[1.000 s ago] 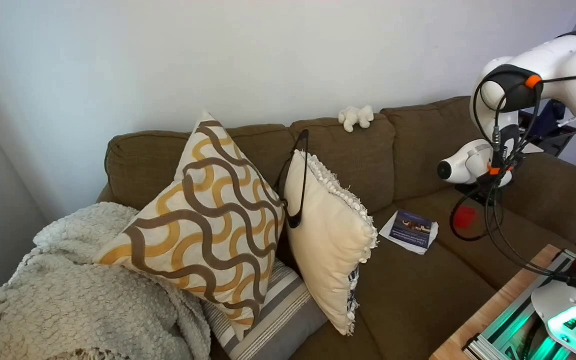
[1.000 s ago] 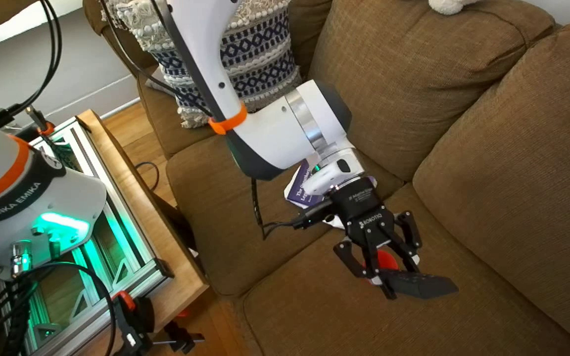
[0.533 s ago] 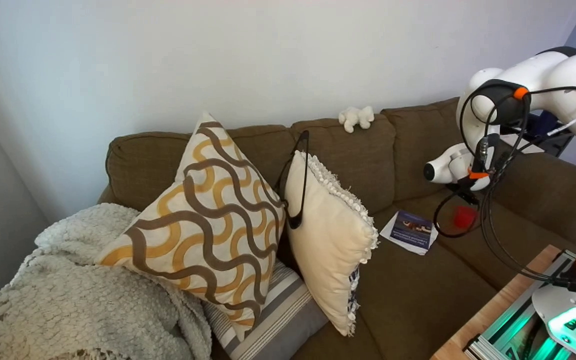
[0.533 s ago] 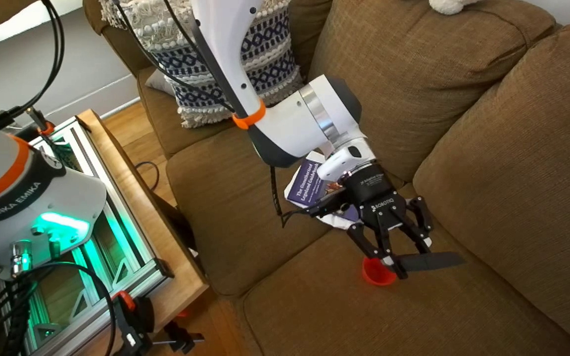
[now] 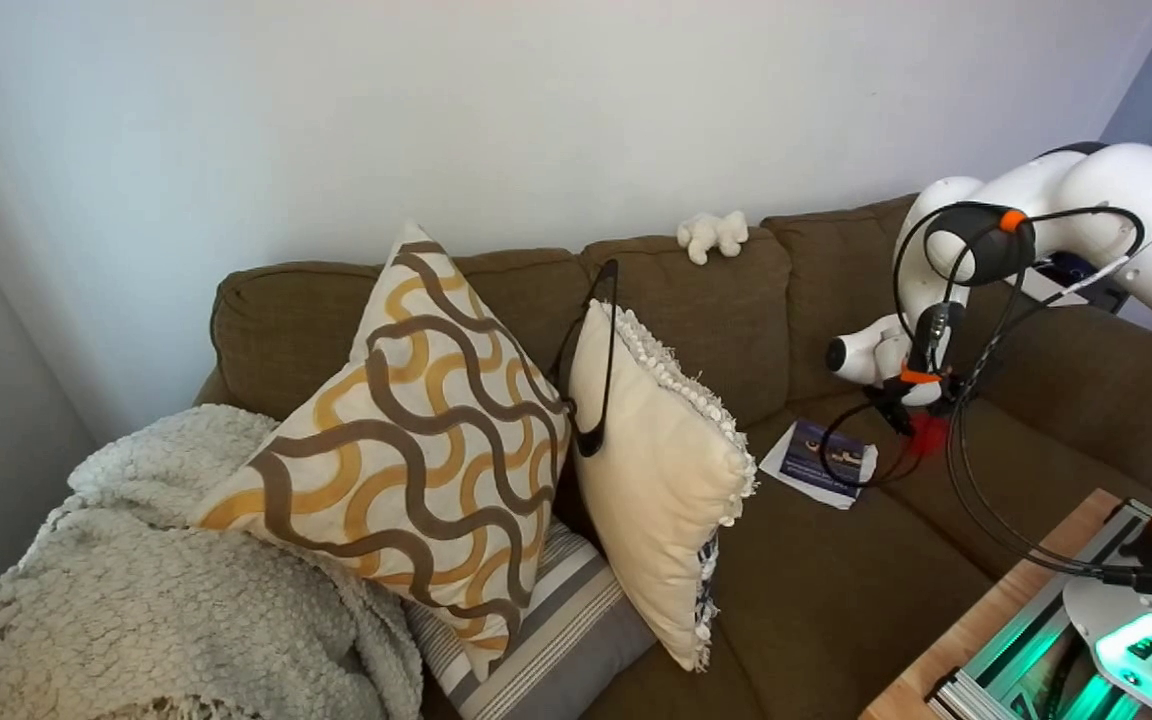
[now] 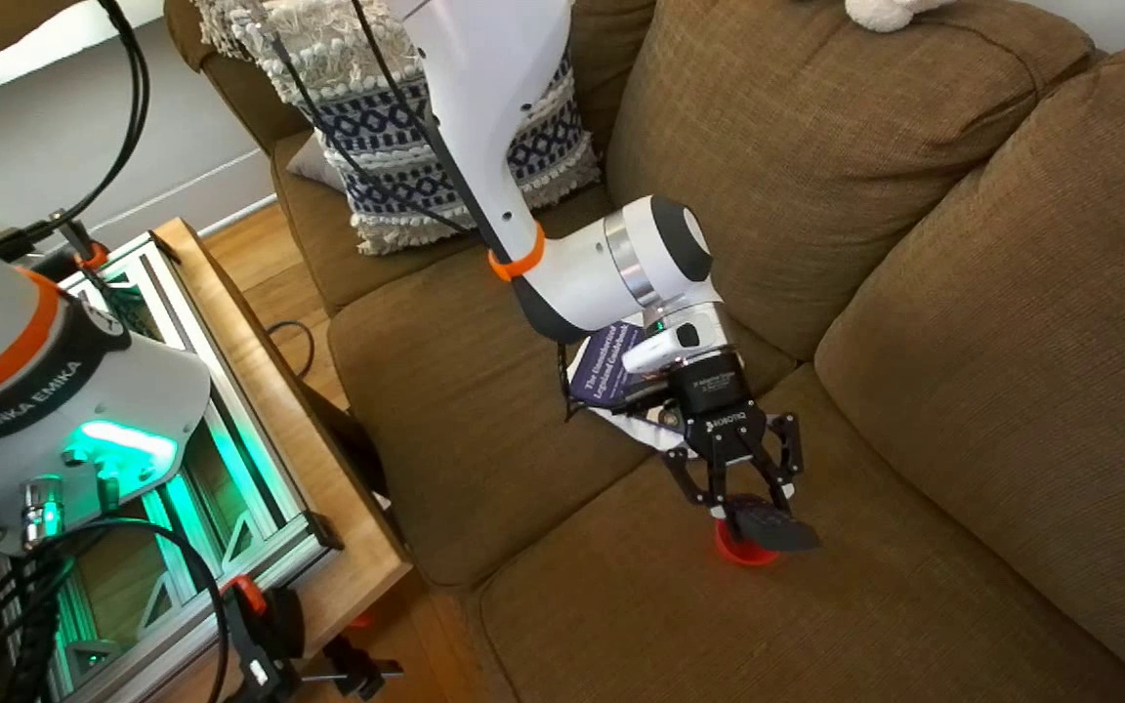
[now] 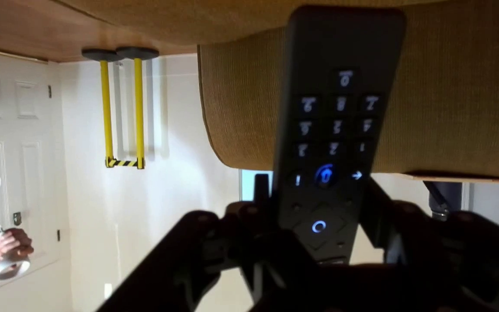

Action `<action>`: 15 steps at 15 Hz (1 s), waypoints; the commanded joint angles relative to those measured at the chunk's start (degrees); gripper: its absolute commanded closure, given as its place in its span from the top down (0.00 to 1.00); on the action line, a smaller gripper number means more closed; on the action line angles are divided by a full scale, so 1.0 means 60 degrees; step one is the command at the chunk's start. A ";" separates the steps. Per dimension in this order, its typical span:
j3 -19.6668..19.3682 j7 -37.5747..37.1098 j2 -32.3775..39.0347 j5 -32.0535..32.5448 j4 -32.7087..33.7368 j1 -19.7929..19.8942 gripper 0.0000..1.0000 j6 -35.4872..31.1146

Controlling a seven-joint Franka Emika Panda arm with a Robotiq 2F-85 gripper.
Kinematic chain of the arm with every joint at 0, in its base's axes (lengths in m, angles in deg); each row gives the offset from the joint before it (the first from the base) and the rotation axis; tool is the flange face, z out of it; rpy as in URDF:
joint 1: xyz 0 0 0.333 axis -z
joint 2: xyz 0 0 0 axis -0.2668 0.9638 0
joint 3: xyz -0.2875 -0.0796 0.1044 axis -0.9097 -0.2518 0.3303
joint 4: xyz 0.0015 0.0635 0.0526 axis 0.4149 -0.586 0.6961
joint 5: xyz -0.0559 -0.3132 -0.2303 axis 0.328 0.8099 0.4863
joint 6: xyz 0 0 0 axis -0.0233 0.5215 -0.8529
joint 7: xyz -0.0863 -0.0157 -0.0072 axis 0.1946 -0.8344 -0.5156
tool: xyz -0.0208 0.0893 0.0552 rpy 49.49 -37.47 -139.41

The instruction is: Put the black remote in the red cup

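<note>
My gripper is shut on the black remote, which sticks out past the fingertips and tilts downward. In the wrist view the remote stands between the two fingers, its lit buttons facing the camera. The red cup rests on the sofa seat with its opening up. In an exterior view the remote covers part of the cup's rim; I cannot tell how far above the rim it is. The cup also shows in an exterior view, partly behind the gripper and cables. The cup is not visible in the wrist view.
A dark blue book on white paper lies on the seat beside the cup. Brown back cushions rise behind. A cream pillow and a white plush toy are farther off. The robot's wooden table stands in front.
The arm has lowered and moved left in an exterior view, bringing the gripper down by the cup. The held remote has swung to point more downward. The cup has not moved.
</note>
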 commanded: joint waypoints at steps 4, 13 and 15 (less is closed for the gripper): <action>-0.0499 -0.0138 0.0812 -0.0821 0.0837 0.0395 0.26 -0.1761; -0.0311 -0.0392 0.1140 -0.0570 0.0984 0.0804 0.26 -0.1766; -0.0494 -0.0258 0.1453 -0.0940 0.1293 0.0695 0.26 -0.1792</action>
